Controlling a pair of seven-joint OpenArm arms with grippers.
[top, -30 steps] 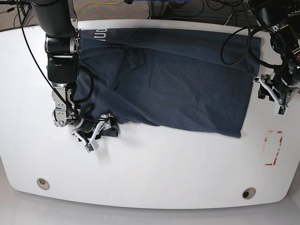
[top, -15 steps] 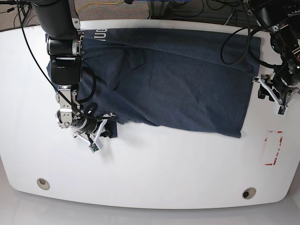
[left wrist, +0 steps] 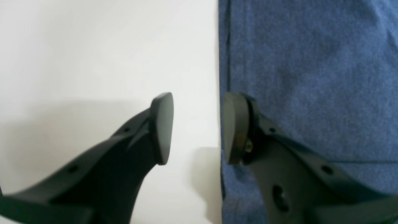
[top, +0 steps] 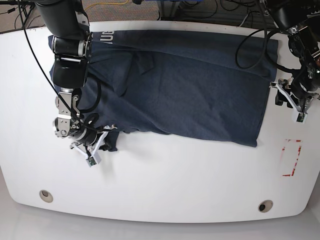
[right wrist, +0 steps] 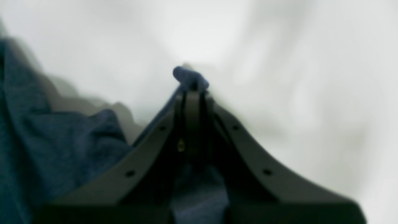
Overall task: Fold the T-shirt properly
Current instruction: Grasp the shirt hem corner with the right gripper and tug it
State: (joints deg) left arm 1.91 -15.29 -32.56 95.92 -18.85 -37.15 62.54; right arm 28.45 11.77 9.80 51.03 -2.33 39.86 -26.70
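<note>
T-shirt [top: 185, 85] corner pinched in clenched right claw [right wrist: 191, 81] — left claw [left wrist: 196, 127] parted, straddling its edge.

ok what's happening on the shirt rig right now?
A two-arm robot is working on a dark navy-blue heathered cotton T-shirt spread over the white table. The right pincer is shut on a bunched bit of the shirt's fabric at its near corner, on the base view's left. The left pincer sits open at the shirt's opposite edge, one finger over the cloth and one over bare table, gripping nothing. The shirt's far side has already been folded over in a long strip.
</note>
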